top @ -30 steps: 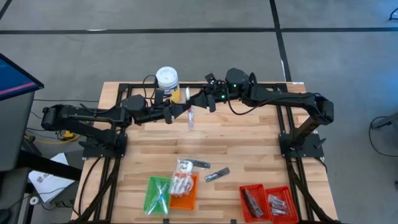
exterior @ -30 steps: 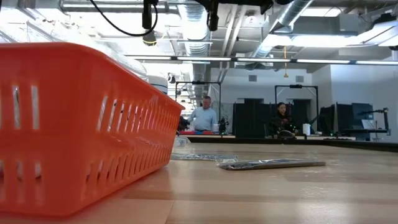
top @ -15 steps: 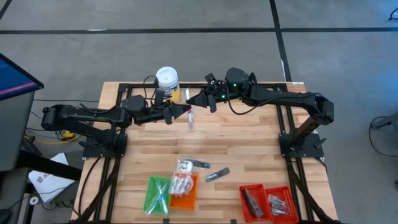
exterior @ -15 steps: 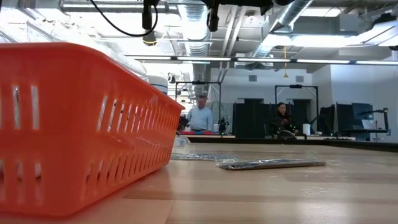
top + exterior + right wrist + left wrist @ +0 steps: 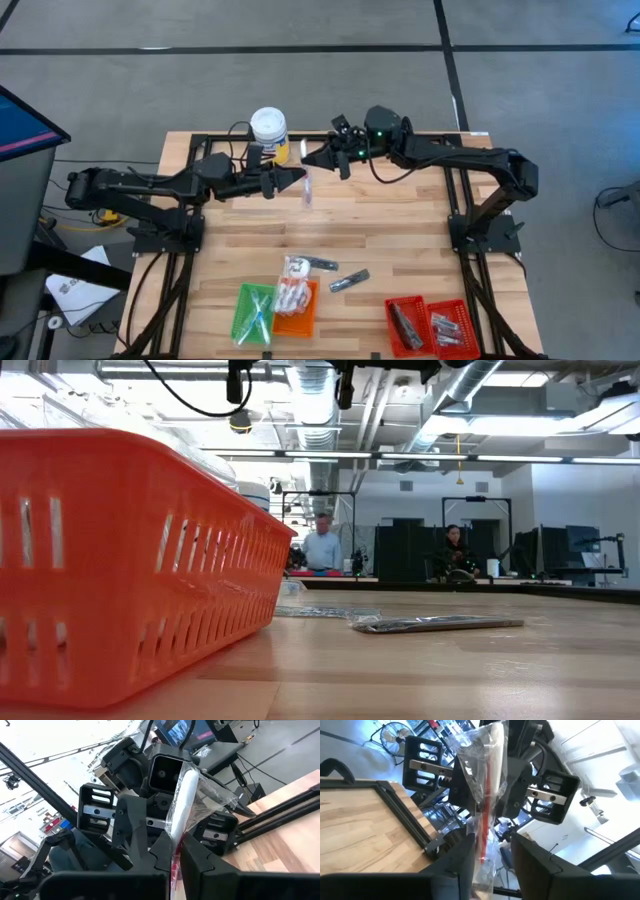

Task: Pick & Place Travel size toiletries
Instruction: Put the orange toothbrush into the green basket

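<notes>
near the table's front edge sit a green slotted plastic tray [image 5: 254, 312], an orange slotted plastic tray [image 5: 296, 308] and a red slotted plastic tray [image 5: 428, 326], with loose dark tubes [image 5: 348, 280] just beyond. toward the table's far edge, both arms meet in mid-air over a thin clear-wrapped stick with a red core [image 5: 307, 188], crinkly and glossy, held roughly level, long axis front to back. the right gripper [image 5: 176, 851] is clamped on its wrapper; the left gripper [image 5: 490, 851] faces it, fingers parted around the stick, letting go. a white-lidded tub with yellow label [image 5: 269, 133] stands beyond.
</notes>
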Controlling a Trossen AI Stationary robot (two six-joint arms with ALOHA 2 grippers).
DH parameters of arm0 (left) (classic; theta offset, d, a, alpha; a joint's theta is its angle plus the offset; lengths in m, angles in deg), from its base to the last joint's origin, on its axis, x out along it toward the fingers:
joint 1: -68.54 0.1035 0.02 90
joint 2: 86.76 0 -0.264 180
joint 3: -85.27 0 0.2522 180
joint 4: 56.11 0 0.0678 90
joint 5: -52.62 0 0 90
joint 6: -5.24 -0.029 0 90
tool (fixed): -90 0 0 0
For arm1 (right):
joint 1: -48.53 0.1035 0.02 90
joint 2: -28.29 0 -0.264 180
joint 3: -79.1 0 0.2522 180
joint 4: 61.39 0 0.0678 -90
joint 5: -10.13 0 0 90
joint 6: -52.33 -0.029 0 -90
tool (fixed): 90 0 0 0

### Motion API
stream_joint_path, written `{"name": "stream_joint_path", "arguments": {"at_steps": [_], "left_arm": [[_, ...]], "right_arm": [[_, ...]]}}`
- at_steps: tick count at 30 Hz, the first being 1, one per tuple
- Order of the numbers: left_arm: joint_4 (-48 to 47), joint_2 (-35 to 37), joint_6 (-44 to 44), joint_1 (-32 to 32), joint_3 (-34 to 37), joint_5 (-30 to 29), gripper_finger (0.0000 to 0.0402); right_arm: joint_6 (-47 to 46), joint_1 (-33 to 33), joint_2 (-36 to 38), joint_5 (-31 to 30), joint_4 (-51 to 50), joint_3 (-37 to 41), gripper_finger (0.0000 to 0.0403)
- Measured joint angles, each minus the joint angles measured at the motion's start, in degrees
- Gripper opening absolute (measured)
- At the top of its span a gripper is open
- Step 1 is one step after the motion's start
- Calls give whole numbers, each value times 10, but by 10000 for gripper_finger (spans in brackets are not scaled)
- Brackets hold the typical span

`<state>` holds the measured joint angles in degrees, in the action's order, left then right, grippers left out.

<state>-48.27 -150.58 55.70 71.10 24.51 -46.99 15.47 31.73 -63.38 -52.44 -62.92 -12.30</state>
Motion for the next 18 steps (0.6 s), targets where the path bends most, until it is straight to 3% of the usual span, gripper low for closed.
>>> {"name": "stream_joint_path", "arguments": {"at_steps": [18], "left_arm": [[-8,56,23,4,-1,-19,115]], "right_arm": [[26,-36,11,10,0,0,10]]}}
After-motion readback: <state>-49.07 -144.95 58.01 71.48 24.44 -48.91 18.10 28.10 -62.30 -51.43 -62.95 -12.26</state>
